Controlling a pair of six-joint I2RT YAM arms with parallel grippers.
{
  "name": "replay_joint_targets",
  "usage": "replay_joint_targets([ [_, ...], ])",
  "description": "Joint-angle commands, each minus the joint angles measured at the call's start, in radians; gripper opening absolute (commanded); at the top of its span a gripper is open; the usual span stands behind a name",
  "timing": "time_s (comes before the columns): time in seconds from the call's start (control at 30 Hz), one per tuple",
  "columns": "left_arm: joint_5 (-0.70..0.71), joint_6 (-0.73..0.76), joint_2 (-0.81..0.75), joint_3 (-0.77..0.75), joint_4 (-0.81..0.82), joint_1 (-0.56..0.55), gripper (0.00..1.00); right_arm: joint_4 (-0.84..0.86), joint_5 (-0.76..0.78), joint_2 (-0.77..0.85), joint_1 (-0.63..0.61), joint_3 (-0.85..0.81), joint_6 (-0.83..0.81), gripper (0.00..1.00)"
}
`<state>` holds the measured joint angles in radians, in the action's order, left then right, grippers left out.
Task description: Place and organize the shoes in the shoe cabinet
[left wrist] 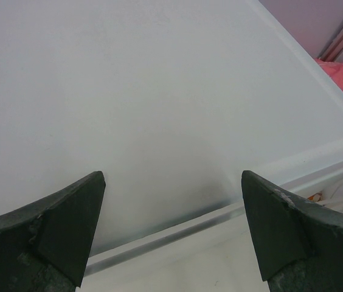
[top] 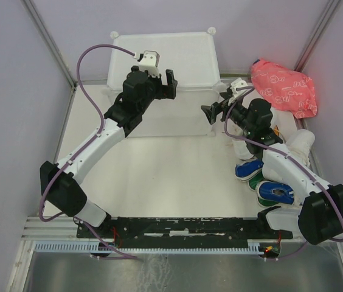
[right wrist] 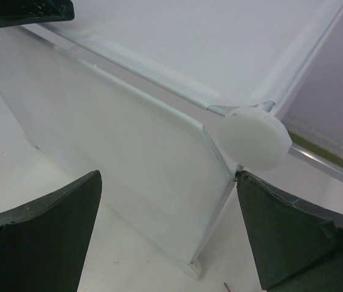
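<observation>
The white shoe cabinet [top: 177, 55] stands at the back of the table, its front panel [top: 171, 118] closed. My left gripper [top: 170, 83] hovers open over the top's front edge [left wrist: 177, 234], holding nothing. My right gripper [top: 209, 112] is open at the cabinet's front right corner, with the front panel [right wrist: 129, 158] between its fingers and the round corner connector [right wrist: 253, 141] by the right finger. Shoes lie on the table to the right: a white one [top: 242, 149], a blue one [top: 249, 169], a green one [top: 255, 181] and another blue one [top: 276, 193], partly hidden by my right arm.
A pink patterned bag [top: 284, 88] lies at the back right, next to the cabinet. Pale walls close in the table on both sides. A black rail [top: 177, 226] with the arm bases runs along the near edge.
</observation>
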<state>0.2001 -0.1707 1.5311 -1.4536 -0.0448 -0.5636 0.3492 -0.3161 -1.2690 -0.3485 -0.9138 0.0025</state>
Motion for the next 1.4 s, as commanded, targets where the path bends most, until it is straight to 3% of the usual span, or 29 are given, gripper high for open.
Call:
replay_joint_targets([
  [0.0,-0.011,0.002,-0.009,0.009,0.010,-0.005,0.99,0.101,0.024,0.020,0.002,-0.019,0.017,1.00],
  [0.53,-0.018,-0.005,-0.014,0.030,0.018,-0.004,0.99,-0.046,-0.264,0.008,0.002,-0.023,0.046,1.00],
  [0.9,-0.029,-0.011,-0.006,0.030,0.020,-0.004,0.99,-0.233,-0.423,0.178,0.001,0.036,0.041,1.00],
  [1.2,-0.034,-0.021,0.003,0.036,0.012,-0.004,0.99,-0.155,-0.637,0.278,-0.012,0.150,0.277,0.95],
  [1.37,-0.042,-0.031,-0.011,0.028,0.000,-0.004,1.00,-0.141,-0.707,0.428,-0.131,0.184,0.349,0.96],
])
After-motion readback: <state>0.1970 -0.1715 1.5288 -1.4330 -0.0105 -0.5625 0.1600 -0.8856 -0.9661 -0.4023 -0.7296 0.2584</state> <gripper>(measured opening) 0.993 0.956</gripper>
